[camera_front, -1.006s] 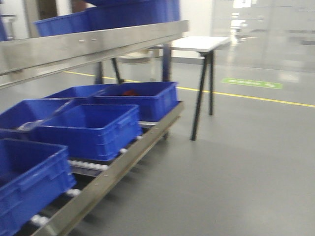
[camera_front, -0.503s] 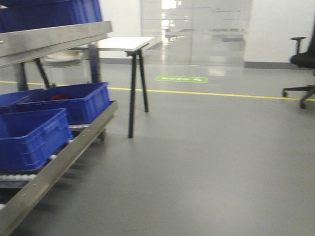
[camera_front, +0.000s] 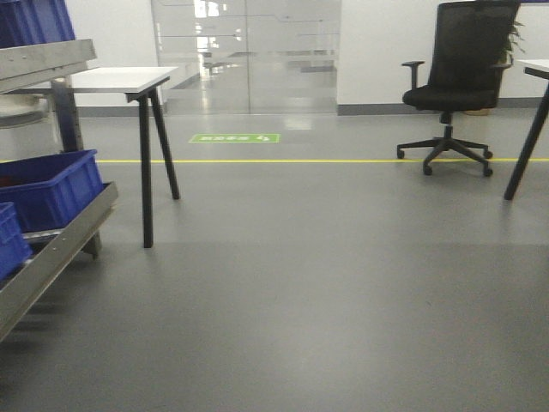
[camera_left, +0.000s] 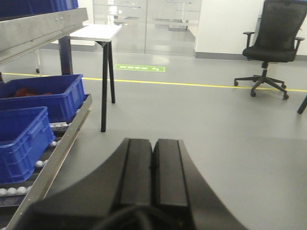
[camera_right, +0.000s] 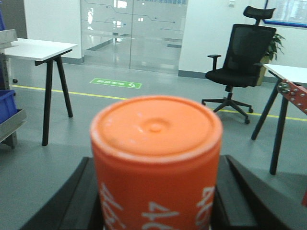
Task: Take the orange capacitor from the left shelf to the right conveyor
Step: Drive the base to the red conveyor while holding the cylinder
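Nearest the right wrist camera, the orange capacitor (camera_right: 156, 129) fills the lower centre of the frame. It stands upright with its flat, dimpled cap facing the lens and white digits on its side. The right end effector (camera_right: 157, 196) clamps it between two black fingers (camera_right: 84, 196) pressed to either flank. In the left wrist view the left end effector (camera_left: 153, 175) has its two black pads pressed flat together, with nothing between them.

Beyond both spreads a smooth grey floor (camera_front: 326, 300) with a dull sheen. At the left edge of the frame stands the left shelf (camera_left: 43, 26), a brushed steel lip above a sloping steel rail with white rollers. Blue bins (camera_left: 45, 96) sit on that lower rail, and the far one holds something reddish that is too blurred to identify. Just past the rack is a white table (camera_front: 111, 80) on slanted black legs.

At the right edge of the right wrist view, a glossy red edge with silver bolts is the only part of the right conveyor (camera_right: 293, 96) that shows. It is well apart from the capacitor.

Farther back, a yellow line (camera_front: 300, 160) crosses the floor, with a green floor sign (camera_front: 234, 138) just behind it. A black office chair (camera_front: 455, 86) stands at upper right. Glass doors (camera_front: 249, 56) and white walls close off the room.
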